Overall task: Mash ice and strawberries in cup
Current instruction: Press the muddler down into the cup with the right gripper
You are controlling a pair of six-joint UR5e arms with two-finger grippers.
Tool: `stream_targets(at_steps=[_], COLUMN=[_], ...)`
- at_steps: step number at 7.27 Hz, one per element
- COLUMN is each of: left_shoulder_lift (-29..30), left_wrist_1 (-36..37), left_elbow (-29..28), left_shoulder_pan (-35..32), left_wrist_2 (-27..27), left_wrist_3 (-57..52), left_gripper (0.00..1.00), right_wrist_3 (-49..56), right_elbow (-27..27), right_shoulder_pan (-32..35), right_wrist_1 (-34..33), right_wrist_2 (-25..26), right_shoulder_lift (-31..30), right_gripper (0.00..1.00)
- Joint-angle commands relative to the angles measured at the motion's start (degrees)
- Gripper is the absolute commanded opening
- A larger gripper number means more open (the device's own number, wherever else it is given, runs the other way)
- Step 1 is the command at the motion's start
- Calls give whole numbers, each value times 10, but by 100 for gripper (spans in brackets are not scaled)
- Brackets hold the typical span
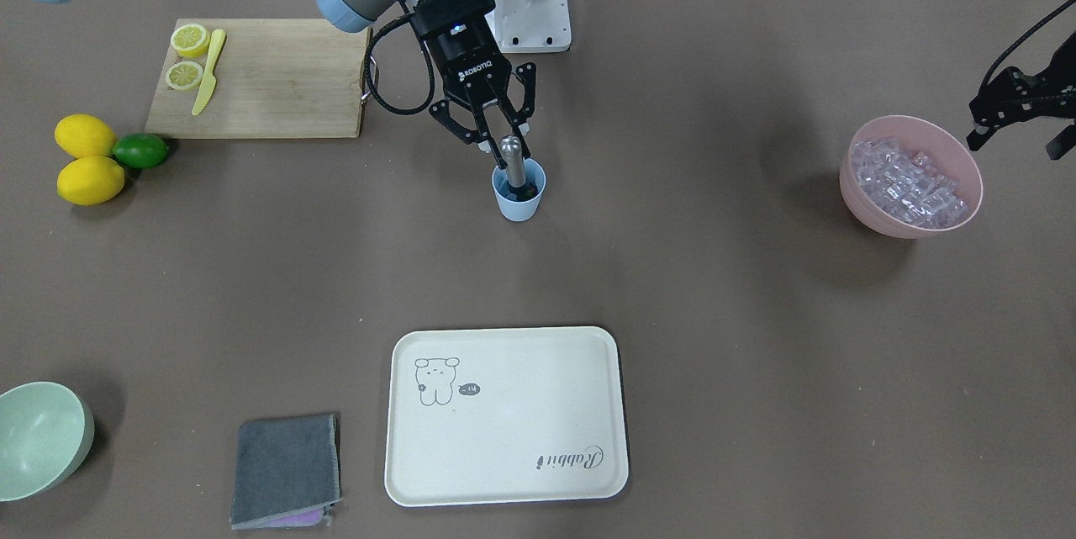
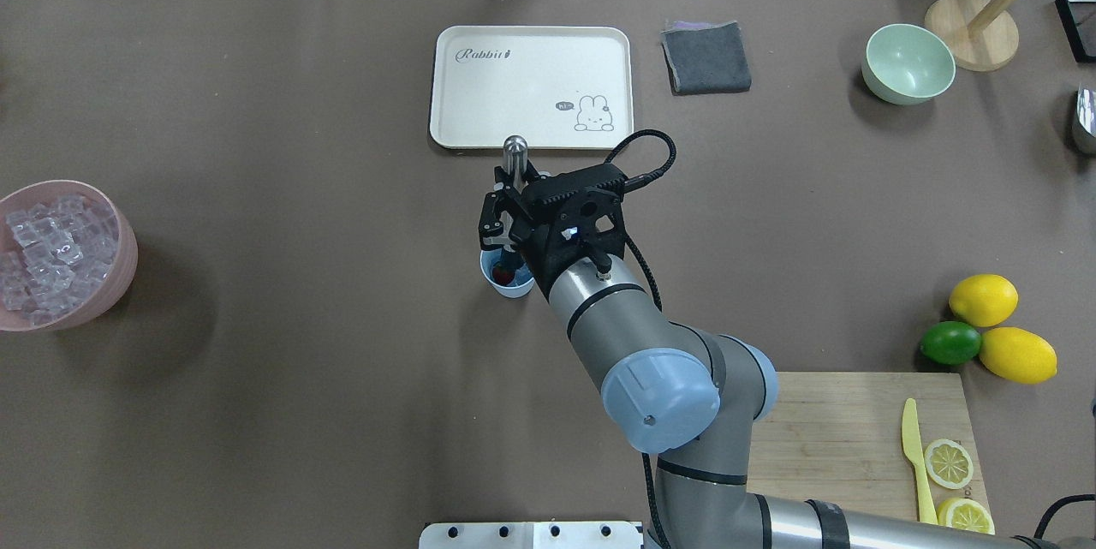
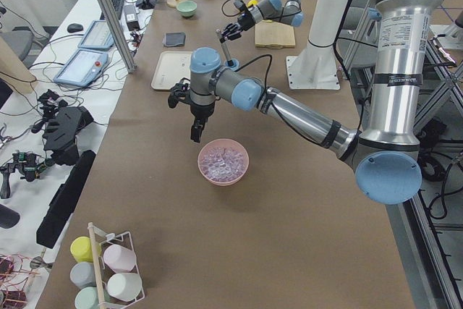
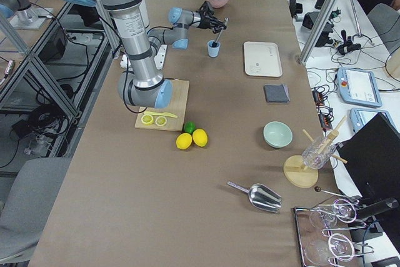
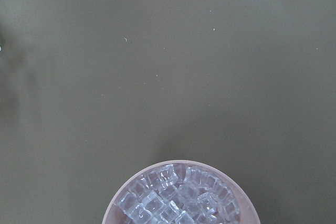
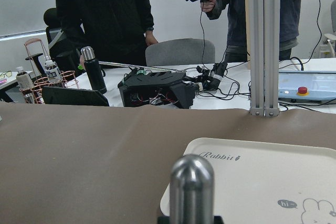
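Found brown-covered table [image 2: 257,412], benches [image 6: 236,100] beyond. Noted right gripper [image 1: 503,140] clenched on muddler [image 1: 513,161] in cup [image 1: 519,203], left gripper [image 1: 1017,137] released near ice [image 1: 908,182]. Saw strawberry [image 2: 503,274] overhead only.

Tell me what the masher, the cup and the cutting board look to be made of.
The masher looks like polished metal: its rounded top is silver-grey and glints. The cup is probably plastic, going by its matte, uniform light blue and thin, even wall. The cutting board looks like wood or bamboo with no gloss: it is pale tan with lengthwise grain.
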State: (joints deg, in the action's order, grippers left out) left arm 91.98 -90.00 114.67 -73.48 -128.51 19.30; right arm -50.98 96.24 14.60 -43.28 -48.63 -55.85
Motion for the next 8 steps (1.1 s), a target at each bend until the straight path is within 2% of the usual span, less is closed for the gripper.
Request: stream_targets(at_steps=[1,2,4,8], left_shoulder_lift=[2,2,4,3], left_wrist_1=[0,0,0,0], left_elbow=[0,1,-4,-8], left_shoulder_pan=[0,0,1,2], left_wrist_2=[0,0,0,-1], left_wrist_3=[0,0,0,0], left_gripper=[97,97,97,97], right_wrist_3=[1,1,52,50], right_elbow=[-11,-13,41,28], right_shoulder_pan=[3,3,14,21], right_wrist_1=[0,0,-7,-2], right_wrist_2=[-6,-8,-47,-50], right_shoulder_lift=[6,7,17,6], right_gripper=[0,0,0,0])
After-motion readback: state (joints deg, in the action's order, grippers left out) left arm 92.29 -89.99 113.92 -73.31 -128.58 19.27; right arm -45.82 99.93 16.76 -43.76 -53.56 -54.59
